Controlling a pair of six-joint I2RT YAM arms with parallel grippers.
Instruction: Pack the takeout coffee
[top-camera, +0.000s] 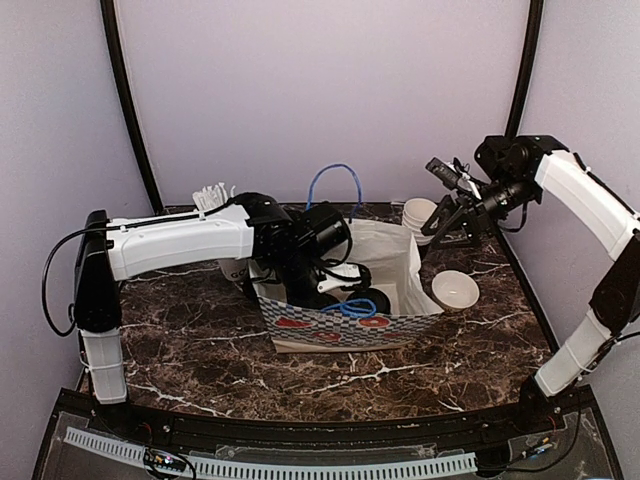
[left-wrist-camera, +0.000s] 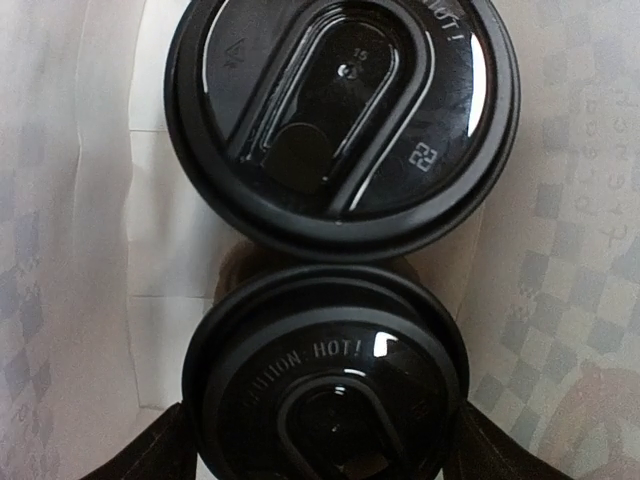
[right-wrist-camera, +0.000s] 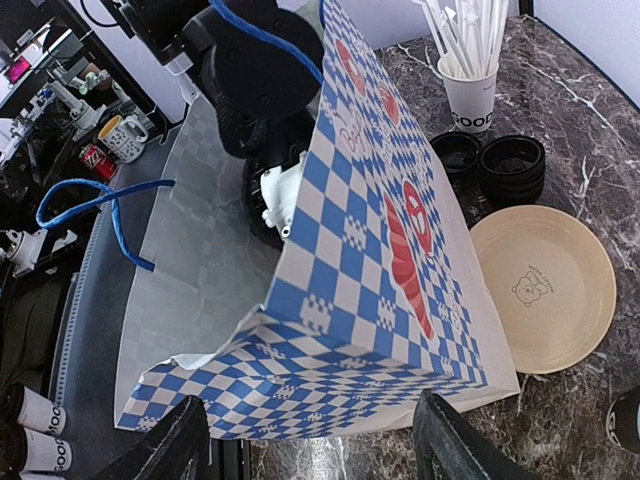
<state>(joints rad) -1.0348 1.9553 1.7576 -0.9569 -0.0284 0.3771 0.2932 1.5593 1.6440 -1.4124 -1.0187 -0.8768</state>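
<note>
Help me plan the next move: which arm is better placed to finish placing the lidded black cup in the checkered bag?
Left. The left pincer sits inside the blue-and-white checkered paper bag, fingers flanking the black lidded paper cup. The right pincer hangs open outside the bag.

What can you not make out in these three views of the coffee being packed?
Left wrist view: cup bodies, hidden under the far lid and near lid.
Left wrist view: left fingers, cut off by the bottom edge; grip on the near lid unclear.
Top view: bag contents, mostly hidden by the left arm.
</note>
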